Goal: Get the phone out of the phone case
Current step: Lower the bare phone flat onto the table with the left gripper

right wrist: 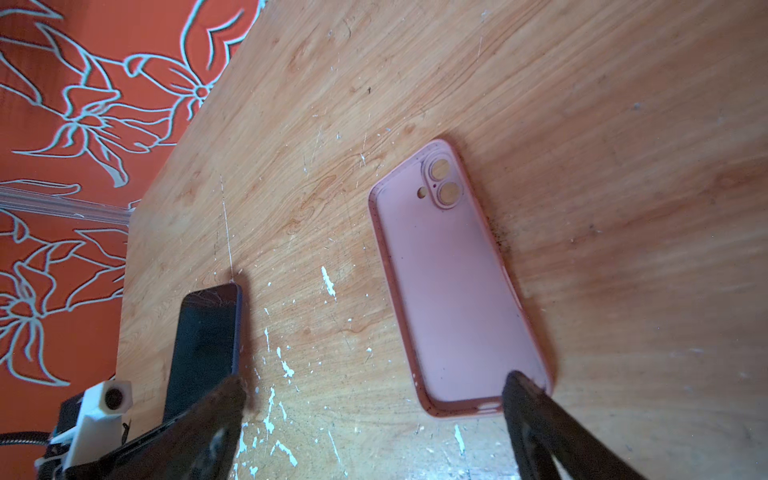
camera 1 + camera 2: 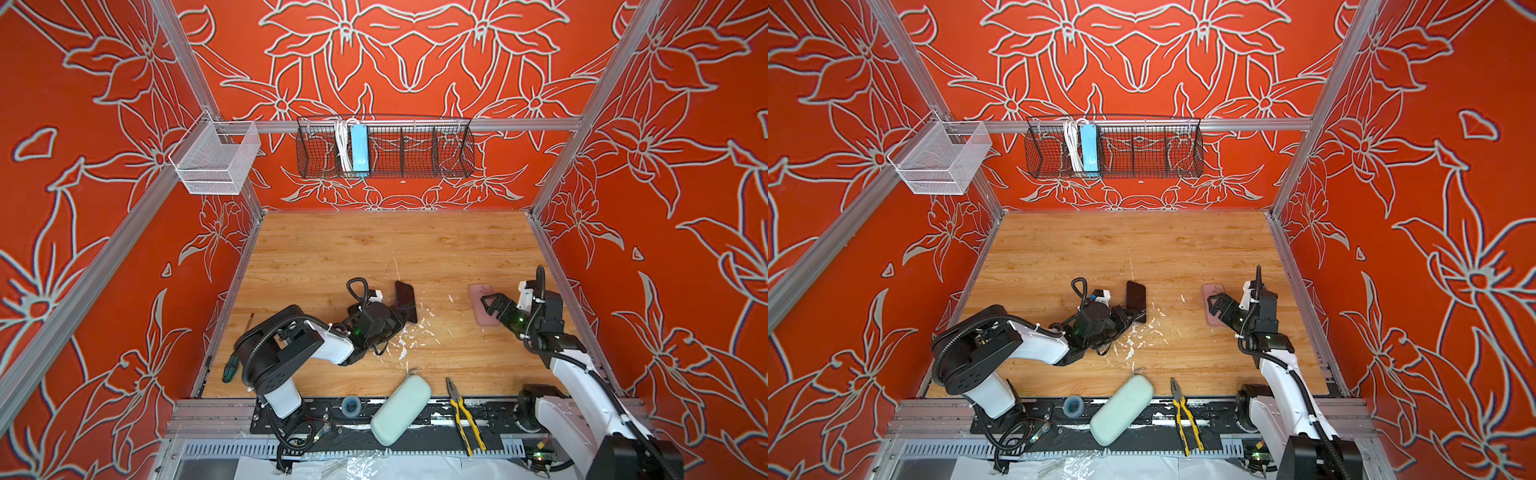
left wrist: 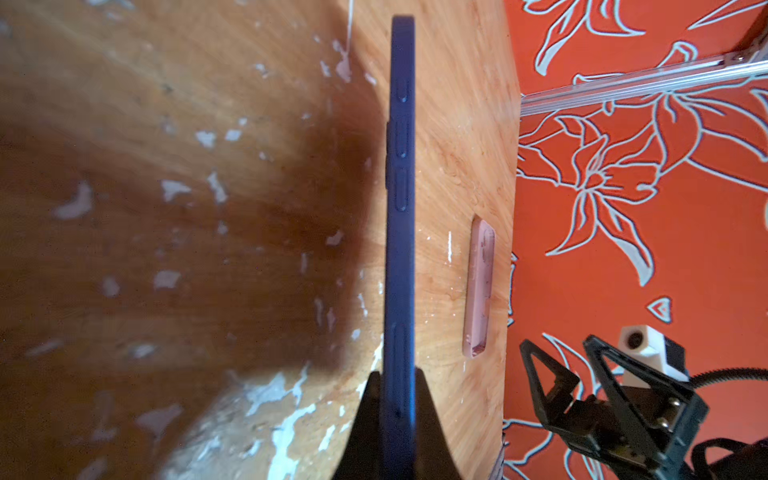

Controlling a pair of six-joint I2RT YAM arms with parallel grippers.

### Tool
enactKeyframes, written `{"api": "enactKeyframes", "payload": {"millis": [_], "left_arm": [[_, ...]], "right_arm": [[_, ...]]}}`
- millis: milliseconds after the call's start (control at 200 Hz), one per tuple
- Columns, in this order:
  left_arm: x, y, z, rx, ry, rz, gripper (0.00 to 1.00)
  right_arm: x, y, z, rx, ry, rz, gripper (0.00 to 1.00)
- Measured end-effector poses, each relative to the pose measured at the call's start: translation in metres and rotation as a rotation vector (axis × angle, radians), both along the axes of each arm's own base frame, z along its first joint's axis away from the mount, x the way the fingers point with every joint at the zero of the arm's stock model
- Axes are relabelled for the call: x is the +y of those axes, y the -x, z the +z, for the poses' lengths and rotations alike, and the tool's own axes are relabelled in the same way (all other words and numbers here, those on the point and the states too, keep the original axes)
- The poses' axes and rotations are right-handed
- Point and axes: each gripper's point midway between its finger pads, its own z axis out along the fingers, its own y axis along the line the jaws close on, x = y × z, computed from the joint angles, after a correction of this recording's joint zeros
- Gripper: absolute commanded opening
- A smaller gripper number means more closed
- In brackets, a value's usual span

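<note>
**benchlurker:** where's the phone at, and what are your hands doing?

**me:** Nearest me, at the front edge, there's a mint pouch (image 2: pixel 401 409) and yellow pliers (image 2: pixel 465 415), both untouched. A bit further in, my left hand (image 3: pixel 398 374) is clenched on the near end of the phone (image 2: pixel 405 300). It's blue, out of the case, and turned up on edge, so my left wrist camera looks straight along the button side. The long axis runs away from me with the far end leaning a touch left, and the dark cracked screen faces my right arm. Can't tell if it's touching the desk (image 2: pixel 374 249).

**benchlurker:** and the case?

**me:** The pink phone case (image 1: pixel 453 282) lies flat on the desk, well off to the right of the phone, hollow side up. It also runs lengthwise away from me, camera holes at the far end. My right hand (image 2: pixel 489 306) is released, jaws spread wide over the case's near end, with one fingertip (image 1: pixel 515 386) above the near corner. It's not making contact. Way back, a black wire basket (image 2: pixel 415 160) hangs on the wall.
</note>
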Motion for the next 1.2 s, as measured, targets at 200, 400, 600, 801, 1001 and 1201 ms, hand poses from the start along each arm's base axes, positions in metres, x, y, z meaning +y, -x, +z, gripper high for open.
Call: {"api": "enactKeyframes", "payload": {"millis": [200, 400, 600, 801, 1001, 1201], "left_arm": [[0.0, -0.001, 0.001, -0.012, 0.006, 0.016, 0.09], [-0.001, -0.004, 0.004, -0.015, 0.032, 0.036, 0.23], [-0.001, -0.004, -0.003, 0.002, 0.038, 0.047, 0.3], [0.001, -0.002, -0.006, 0.01, 0.041, 0.053, 0.35], [0.004, 0.0, -0.011, 0.033, 0.026, 0.059, 0.43], [0.006, 0.002, -0.016, 0.056, 0.015, 0.065, 0.51]], "right_arm": [[0.0, 0.0, 0.0, 0.0, 0.0, 0.0, 0.98], [0.0, 0.0, -0.003, 0.01, -0.002, -0.001, 0.98], [0.0, 0.001, -0.004, 0.012, -0.002, -0.001, 0.98], [0.0, 0.002, -0.007, 0.019, -0.003, -0.001, 0.98], [0.0, 0.003, -0.008, 0.021, -0.004, -0.002, 0.98], [0.0, 0.003, -0.008, 0.022, -0.004, -0.002, 0.98]]}}
